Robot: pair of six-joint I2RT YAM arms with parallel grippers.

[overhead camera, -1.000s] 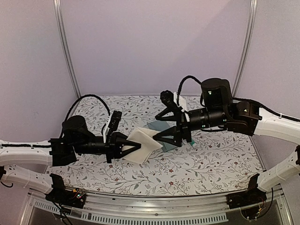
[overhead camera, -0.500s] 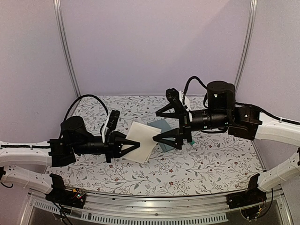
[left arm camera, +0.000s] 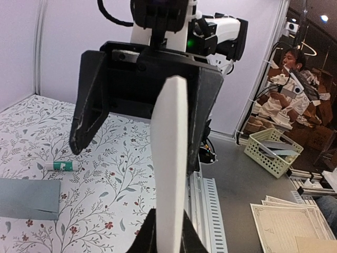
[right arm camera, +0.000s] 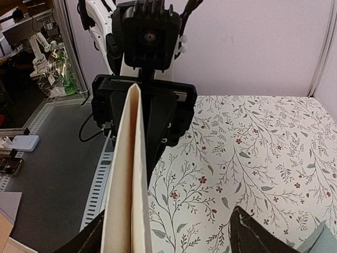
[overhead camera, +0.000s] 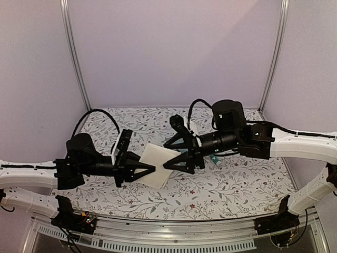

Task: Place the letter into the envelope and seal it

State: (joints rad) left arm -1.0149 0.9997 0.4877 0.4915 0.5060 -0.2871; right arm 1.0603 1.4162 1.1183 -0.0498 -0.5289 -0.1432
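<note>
left gripper (overhead camera: pixel 150 169) pinched shut on letter (overhead camera: pixel 158 161) | letter folded, on edge above table; long axis runs across the line between the arms | right gripper (overhead camera: pixel 166 156) jaws wide, straddling its far edge; not clamped | envelope (left arm camera: pixel 26 197) flat on table below

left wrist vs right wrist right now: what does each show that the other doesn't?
Left wrist only: the glue stick lying on the tablecloth, and most of the envelope flat near it. Right wrist only: the letter seen as two folded layers. Both: the letter edge-on, held by the left gripper, with the right gripper open on either side of it.
</note>
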